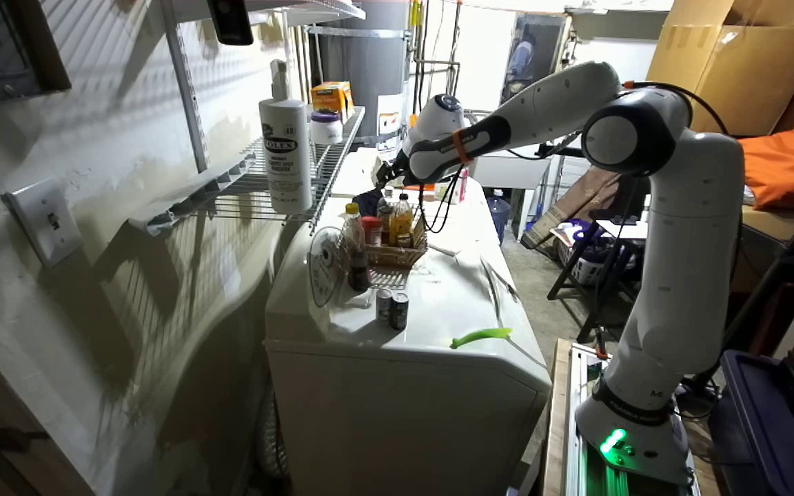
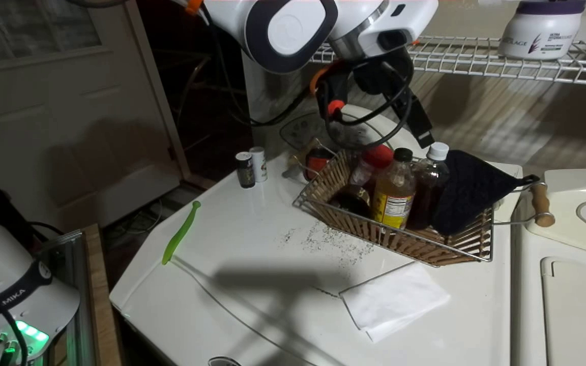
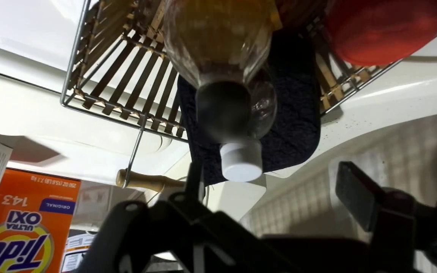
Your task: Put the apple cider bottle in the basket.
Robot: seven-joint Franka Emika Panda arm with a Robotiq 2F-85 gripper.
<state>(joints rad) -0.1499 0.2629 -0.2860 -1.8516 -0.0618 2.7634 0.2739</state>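
The apple cider bottle, with amber contents, a yellow and white label and a black cap, stands upright inside the basket in both exterior views point(image 1: 402, 222) point(image 2: 393, 195). It also shows in the wrist view point(image 3: 218, 41). The basket is low, brown and slatted with a wire rim, and sits on the white machine point(image 1: 397, 257) point(image 2: 410, 246) point(image 3: 127, 76). My gripper point(image 3: 275, 189) is open with nothing between its fingers. In an exterior view the gripper point(image 2: 422, 134) hangs above the basket's back side, just above a white-capped dark bottle point(image 2: 429, 178) and apart from the cider bottle.
The basket also holds a red-lidded jar point(image 2: 374, 162) and a dark pot holder point(image 2: 471, 188). A yellow-capped bottle point(image 1: 355, 248), two small shakers point(image 1: 391, 308) and a green strip point(image 2: 181, 234) are nearby. A wire shelf point(image 1: 331, 165) with a tall white bottle point(image 1: 285, 151) runs along the wall.
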